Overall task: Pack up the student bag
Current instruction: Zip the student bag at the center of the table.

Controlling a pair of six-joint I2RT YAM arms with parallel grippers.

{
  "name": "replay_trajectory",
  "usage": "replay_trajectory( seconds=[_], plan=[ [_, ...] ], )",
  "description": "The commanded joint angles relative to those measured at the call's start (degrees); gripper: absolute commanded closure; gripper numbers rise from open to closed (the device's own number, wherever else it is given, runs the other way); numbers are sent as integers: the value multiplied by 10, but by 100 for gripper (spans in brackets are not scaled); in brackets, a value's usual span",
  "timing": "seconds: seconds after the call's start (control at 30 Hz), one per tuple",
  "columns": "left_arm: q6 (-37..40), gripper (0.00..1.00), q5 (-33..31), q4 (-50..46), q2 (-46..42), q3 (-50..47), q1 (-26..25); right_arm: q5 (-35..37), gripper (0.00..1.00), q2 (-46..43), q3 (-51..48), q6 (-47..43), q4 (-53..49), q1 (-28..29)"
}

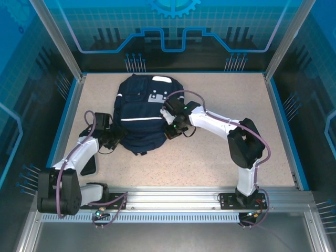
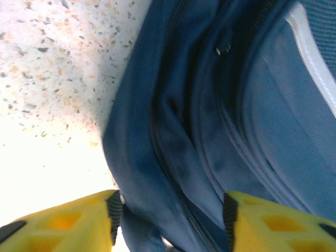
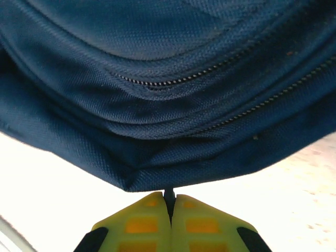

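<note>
The student bag (image 1: 139,113), navy with thin white stripes and a pale patch near its top, lies flat at the back of the table, left of centre. My left gripper (image 1: 113,137) sits at its lower left edge. In the left wrist view the yellow fingers (image 2: 84,220) stand apart, open, with folds and a zipper line of the bag (image 2: 210,131) running between them. My right gripper (image 1: 172,131) is at the bag's right side. It is shut (image 3: 169,197) on a thin dark tab hanging from the bag's lower edge (image 3: 168,79).
The speckled beige tabletop (image 1: 226,105) stretches to the right of and in front of the bag. Blue rims and glass walls (image 1: 278,110) bound it on the sides and back. An aluminium rail (image 1: 173,197) carrying both arm bases runs along the near edge.
</note>
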Motion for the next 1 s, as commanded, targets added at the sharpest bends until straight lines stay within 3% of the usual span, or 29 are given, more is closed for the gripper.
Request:
replay_trajectory(
  seconds=[0.0,0.17,0.37,0.67,0.77,0.97],
  plan=[
    [-16,35,33,-51,-33,21,4,-63,100,9,15,31,50,17],
    [-98,31,70,-50,-67,9,-10,-65,100,16,22,46,66,28],
    [-175,34,99,4,-63,-22,-41,-61,100,23,24,49,66,37],
    [-232,41,81,65,-17,-52,-55,-51,100,12,10,44,64,40],
    [-233,47,81,92,3,-50,-56,-42,100,6,2,38,60,40],
    [-201,77,73,87,40,-34,-55,19,100,-5,-10,29,36,37]
  ],
)
